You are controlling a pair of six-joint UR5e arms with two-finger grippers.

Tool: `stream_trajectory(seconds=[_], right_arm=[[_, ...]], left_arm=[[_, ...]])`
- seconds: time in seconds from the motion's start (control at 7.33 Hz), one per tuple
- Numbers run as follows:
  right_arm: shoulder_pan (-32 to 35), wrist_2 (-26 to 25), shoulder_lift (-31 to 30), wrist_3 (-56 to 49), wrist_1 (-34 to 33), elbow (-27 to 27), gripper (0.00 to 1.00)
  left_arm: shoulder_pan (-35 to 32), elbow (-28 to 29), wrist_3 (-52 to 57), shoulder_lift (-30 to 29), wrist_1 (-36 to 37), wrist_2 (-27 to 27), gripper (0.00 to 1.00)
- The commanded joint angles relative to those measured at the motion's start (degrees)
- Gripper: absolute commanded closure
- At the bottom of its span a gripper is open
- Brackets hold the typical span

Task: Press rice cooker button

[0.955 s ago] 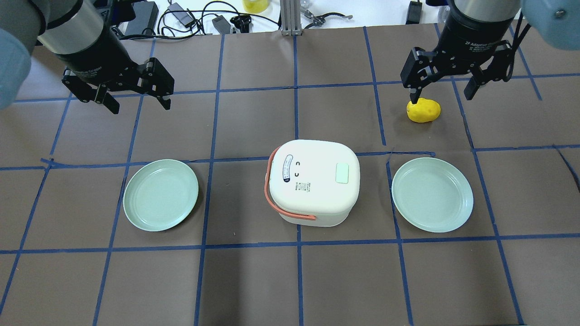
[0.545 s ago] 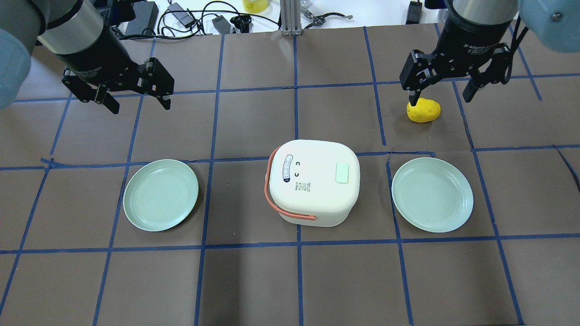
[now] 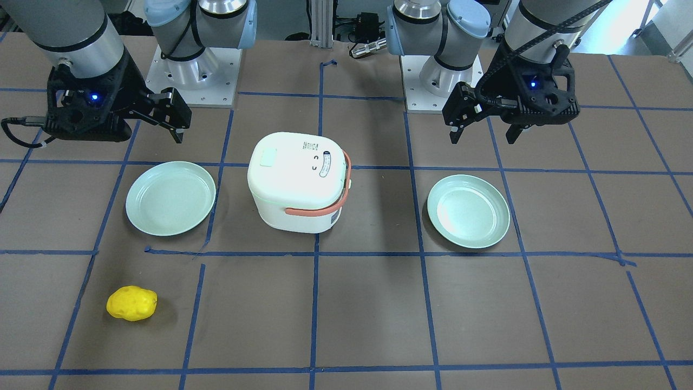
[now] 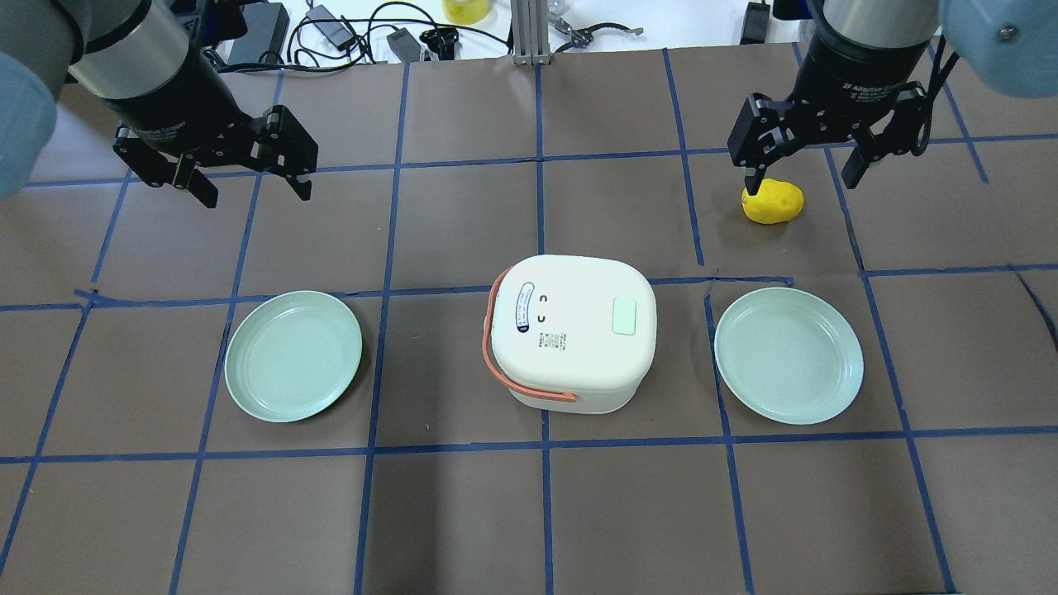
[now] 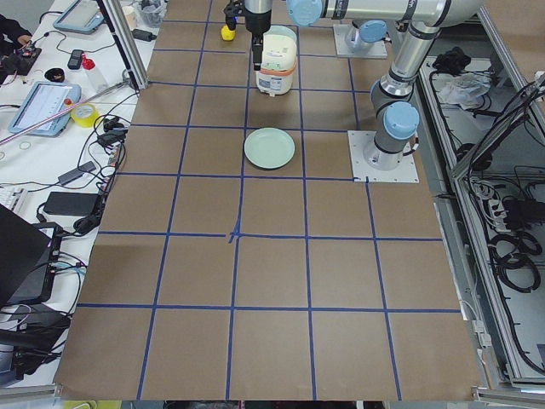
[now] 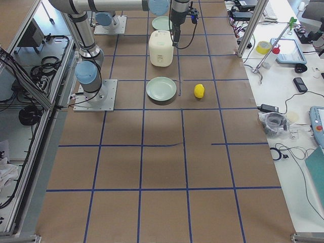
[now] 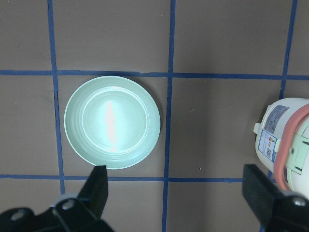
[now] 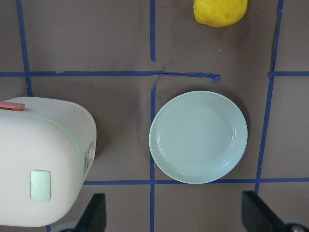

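Overhead exterior: left hand (image 4: 255, 195) and right hand (image 4: 800, 184) both hang wide open, empty.

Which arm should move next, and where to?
Probably the right one: bring the open right end effector in over the rice cooker, above the pale green button. The button sits on the closed lid's right side, nearer that arm, which hangs well apart from the cooker.

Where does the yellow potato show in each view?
Front-facing: potato lower left.
Overhead: potato upper right.
Exterior left: potato near top edge.
Exterior right: potato above centre.
Left wrist: not in it.
Right wrist: potato at top edge.
Shared landmark: the rice cooker.
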Motion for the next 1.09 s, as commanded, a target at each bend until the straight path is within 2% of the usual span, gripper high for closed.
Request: stream_trajectory(seconds=[0.0, 0.14, 0.55, 0.68, 0.95], right_arm=[[0.17, 0.19, 0.03, 0.29, -0.2, 0.24, 0.01], [0.43, 0.45, 0.03, 0.29, -0.11, 0.85, 0.14], [4.19, 3.96, 0.29, 8.07, -0.2, 1.73, 0.87], [6.13, 4.15, 0.64, 11.59, -0.29, 2.43, 1.0], [7.81, 8.42, 0.55, 18.61, -0.2, 4.36, 1.0]], left_arm=[[0.0, 0.0, 0.0, 0.0, 0.0, 0.0, 0.0], [0.0, 0.0, 0.0, 0.0, 0.0, 0.0, 0.0], [0.0, 0.0, 0.0, 0.0, 0.0, 0.0, 0.0], [0.0, 0.0, -0.09, 0.0, 0.0, 0.0, 0.0], [0.0, 0.0, 0.0, 0.0, 0.0, 0.0, 0.0]])
